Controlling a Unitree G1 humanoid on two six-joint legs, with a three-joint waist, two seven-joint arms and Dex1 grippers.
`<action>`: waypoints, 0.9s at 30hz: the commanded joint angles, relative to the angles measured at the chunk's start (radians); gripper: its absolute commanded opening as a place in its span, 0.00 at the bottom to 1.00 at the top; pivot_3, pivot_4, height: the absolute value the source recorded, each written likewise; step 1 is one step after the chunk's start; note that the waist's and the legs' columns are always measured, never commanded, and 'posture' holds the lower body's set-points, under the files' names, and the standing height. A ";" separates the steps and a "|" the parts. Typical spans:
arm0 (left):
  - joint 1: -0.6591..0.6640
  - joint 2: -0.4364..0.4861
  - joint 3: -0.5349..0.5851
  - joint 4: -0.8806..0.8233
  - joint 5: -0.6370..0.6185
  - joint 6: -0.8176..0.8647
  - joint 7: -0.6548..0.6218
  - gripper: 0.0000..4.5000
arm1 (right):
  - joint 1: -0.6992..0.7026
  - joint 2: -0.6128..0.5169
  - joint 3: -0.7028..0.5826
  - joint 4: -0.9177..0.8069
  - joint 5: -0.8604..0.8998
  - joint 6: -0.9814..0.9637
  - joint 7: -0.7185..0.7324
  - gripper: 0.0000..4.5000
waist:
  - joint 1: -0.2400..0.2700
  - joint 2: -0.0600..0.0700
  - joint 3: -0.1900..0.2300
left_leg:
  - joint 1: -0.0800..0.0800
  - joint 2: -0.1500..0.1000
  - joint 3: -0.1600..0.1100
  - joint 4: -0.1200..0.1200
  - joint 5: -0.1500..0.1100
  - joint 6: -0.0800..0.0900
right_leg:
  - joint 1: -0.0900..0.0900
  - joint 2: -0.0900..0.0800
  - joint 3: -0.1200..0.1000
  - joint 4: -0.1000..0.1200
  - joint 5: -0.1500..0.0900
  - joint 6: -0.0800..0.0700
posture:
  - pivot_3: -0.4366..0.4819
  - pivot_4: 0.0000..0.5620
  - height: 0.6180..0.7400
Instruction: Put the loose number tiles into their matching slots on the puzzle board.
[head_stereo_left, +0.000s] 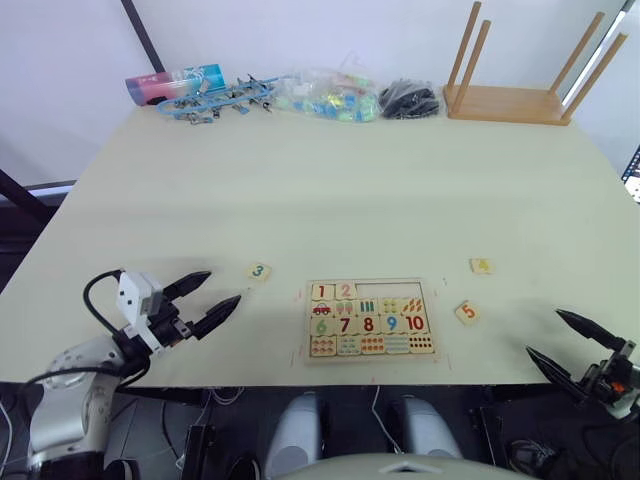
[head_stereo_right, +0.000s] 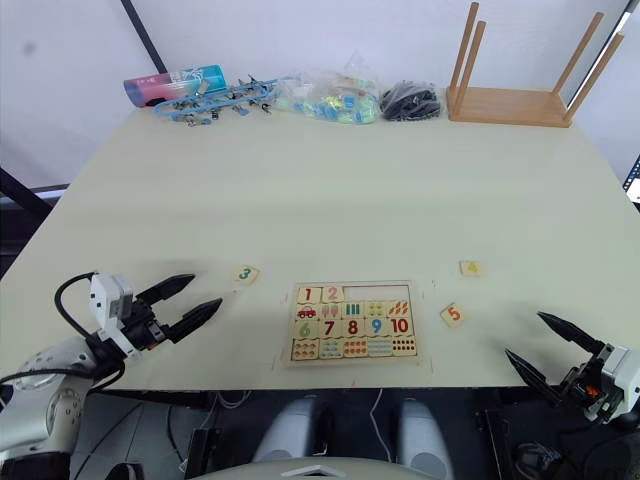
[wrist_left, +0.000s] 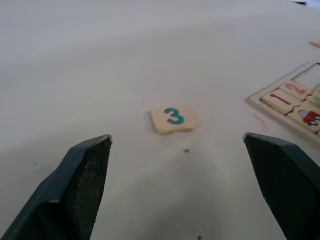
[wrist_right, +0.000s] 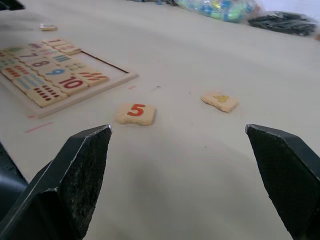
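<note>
The puzzle board (head_stereo_left: 371, 319) lay near the bench's (head_stereo_left: 330, 190) front edge, tiles 1 and 2 seated. Tile 3 (head_stereo_left: 259, 271) sat left of the board, tiles 4 (head_stereo_left: 481, 266) and 5 (head_stereo_left: 466, 312) right. Left gripper (head_stereo_left: 211, 299) and right gripper (head_stereo_left: 556, 337) both had jaws wide apart, empty.

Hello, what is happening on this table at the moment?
A robot is filling a number puzzle board. Tiles 1 and 2 already sit in the top row; the other slots in that row are empty. Tile 3 lies on the table in front of the open left hand. Tiles 5 and 4 lie near the open right hand. Neither hand holds anything.
</note>
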 joint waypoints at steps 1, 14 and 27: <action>0.053 -0.021 0.036 -0.077 -0.013 -0.028 0.047 0.99 | 0.028 0.006 -0.044 -0.015 0.010 -0.018 -0.028 1.00 | 0.000 0.000 0.000 | 0.000 0.000 0.000 0.000 0.000 0.000 | 0.000 0.000 0.000 0.000 0.000 0.000 | 0.48 0.27 0.98; 0.178 -0.067 0.014 -0.176 -0.012 -0.040 0.117 0.99 | 0.059 0.025 -0.057 -0.013 0.034 -0.017 -0.042 1.00 | 0.000 0.000 -0.001 | -0.001 0.000 -0.001 -0.002 0.000 0.000 | 0.000 -0.005 0.002 -0.003 -0.001 -0.002 | 0.48 0.27 0.98; 0.162 -0.051 -0.009 -0.144 0.008 -0.070 0.110 0.99 | 0.057 0.023 -0.050 -0.053 0.041 0.006 -0.049 1.00 | -0.001 0.000 -0.001 | 0.000 0.000 0.000 -0.005 0.000 0.000 | 0.000 -0.011 -0.005 -0.005 -0.001 -0.002 | 0.48 0.27 0.98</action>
